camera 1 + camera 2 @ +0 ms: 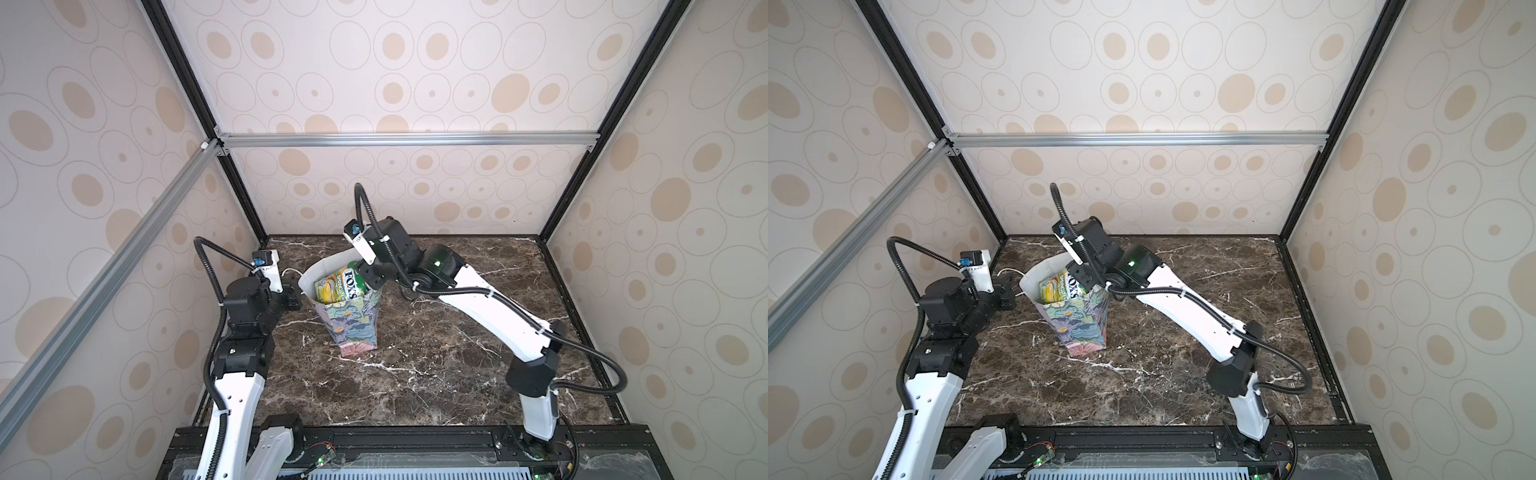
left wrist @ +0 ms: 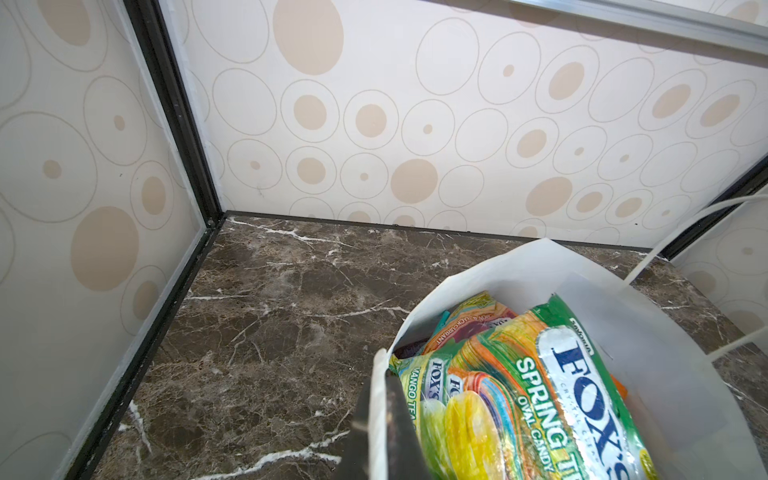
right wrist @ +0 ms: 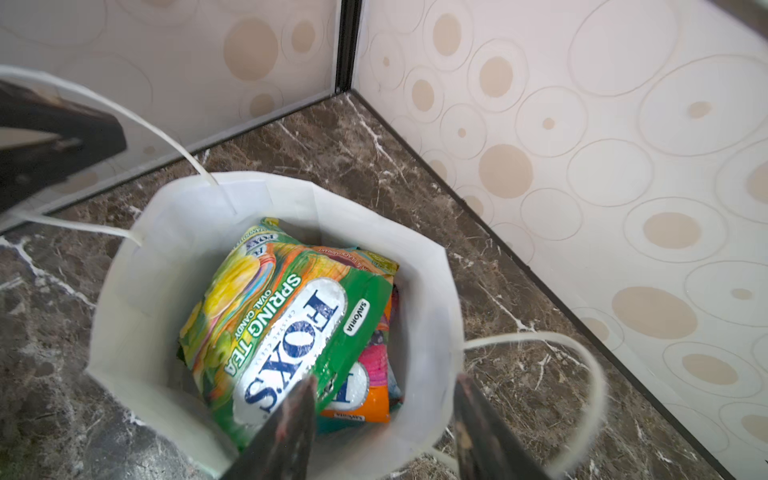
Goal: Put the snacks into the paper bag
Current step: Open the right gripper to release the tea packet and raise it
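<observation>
A: R gripper [image 3: 385,378] hung over the paper bag [image 3: 137,291], jaws apart, nothing betw. them. L gripper [image 2: 378,399] pinched the bag's rim.
B: And the snacks [image 2: 498,395]?
A: All seen lay inside, green pkt [image 3: 286,316] on top. None on the marble top [image 1: 436,374]. Prob. done; count hidden.
B: Room?
A: Oval-print walls [image 1: 395,62], alu frame [image 1: 395,139].
</observation>
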